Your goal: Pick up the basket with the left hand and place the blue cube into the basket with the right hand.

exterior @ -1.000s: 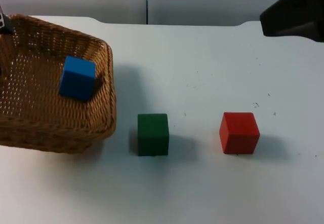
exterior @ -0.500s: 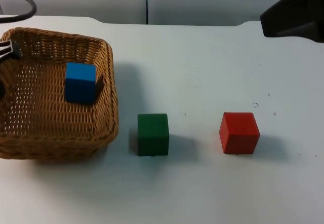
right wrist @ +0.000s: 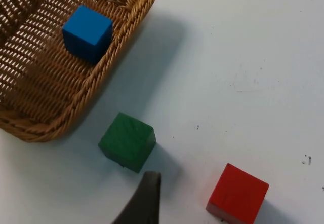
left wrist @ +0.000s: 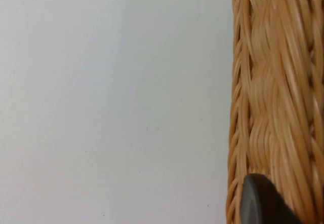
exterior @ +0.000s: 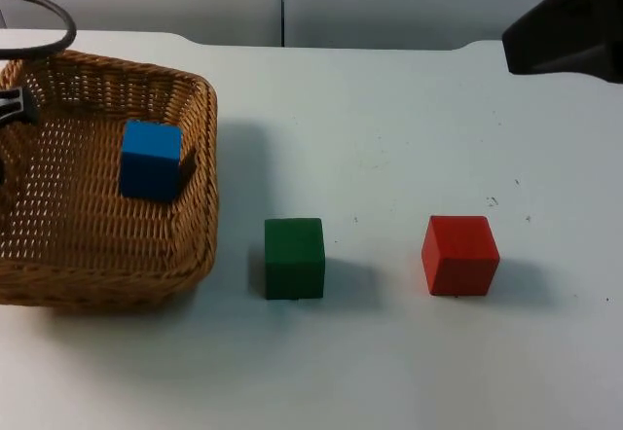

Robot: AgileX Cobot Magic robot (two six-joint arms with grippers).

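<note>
Basket point(exterior: 107, 187): table's 9 o'clock side, blue cube point(exterior: 151, 161) inside; placing looks done. Left gripper point(exterior: 12, 107): at the rim's 9 o'clock edge, grip state unclear. Right gripper point(right wrist: 144, 198): waits at 2 o'clock, state unclear. Green cube point(exterior: 294, 258), red cube point(exterior: 459, 255): outside.

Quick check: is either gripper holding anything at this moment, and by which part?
The left gripper grips the basket by its woven rim at the far left side. The right gripper, above the table near the green cube, holds nothing.
</note>
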